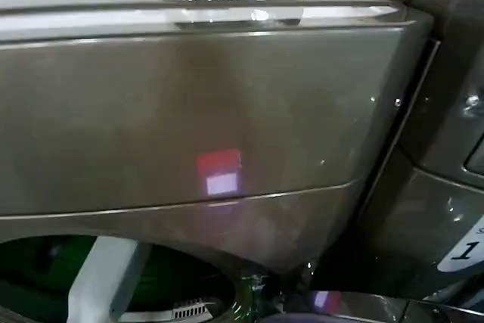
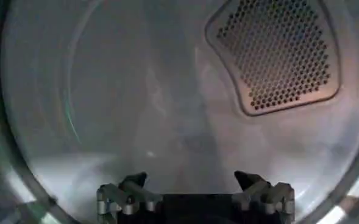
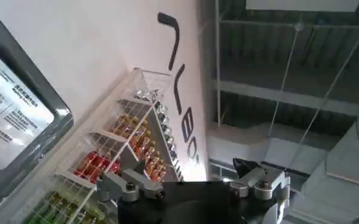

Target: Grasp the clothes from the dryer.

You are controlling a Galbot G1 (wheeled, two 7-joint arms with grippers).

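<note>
While the left gripper (image 2: 191,180) gapes, the drum (image 2: 167,109) surrounds it

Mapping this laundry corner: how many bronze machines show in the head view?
2. One machine spans the left and middle; the dryer with the "1" sticker stands at the right edge. Others may lie outside. Left hand open inside a drum; right hand raised, open.

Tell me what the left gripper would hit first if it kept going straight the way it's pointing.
Probably the bare metal back wall of the drum. The left gripper, fingers apart, points into the drum; nothing lies between as far as the view shows, though depth is unclear.
</note>
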